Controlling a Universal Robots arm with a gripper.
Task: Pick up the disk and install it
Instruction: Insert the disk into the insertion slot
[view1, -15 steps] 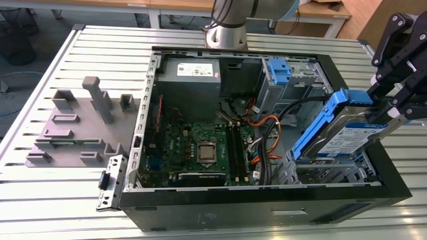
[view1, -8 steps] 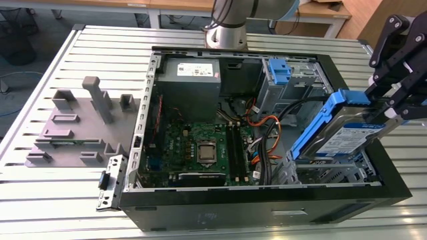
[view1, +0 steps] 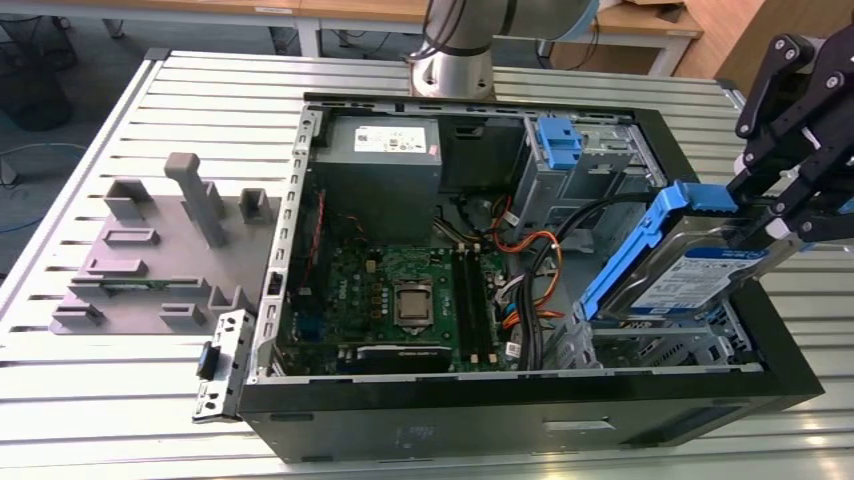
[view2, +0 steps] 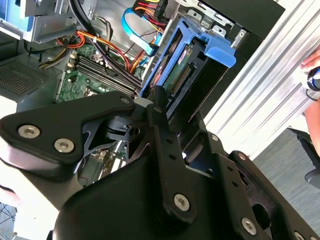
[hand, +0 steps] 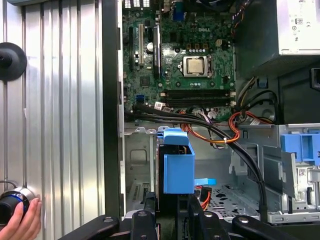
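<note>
The disk (view1: 697, 277), a silver drive with a white-and-blue label in a blue carrier, hangs tilted at the exterior view's right. Its lower end reaches into the metal drive cage (view1: 661, 345) at the corner of the open computer case (view1: 787, 370). My gripper (view1: 763, 212) is shut on the disk's upper end, by the carrier's blue handle. In the second wrist view the disk (view2: 179, 67) slants away beyond my black fingers (view2: 158, 102). In the first wrist view the carrier (hand: 178, 167) stands on edge just above my gripper (hand: 167, 212), over the cage.
Orange and black cables (view1: 537, 262) run beside the cage. The motherboard (view1: 400, 290) lies in the case floor, with a grey power supply (view1: 390, 150) and a blue bracket (view1: 558, 140) at the back. A grey fixture (view1: 147, 250) sits on the table. A hand (hand: 17, 217) rests by the case.
</note>
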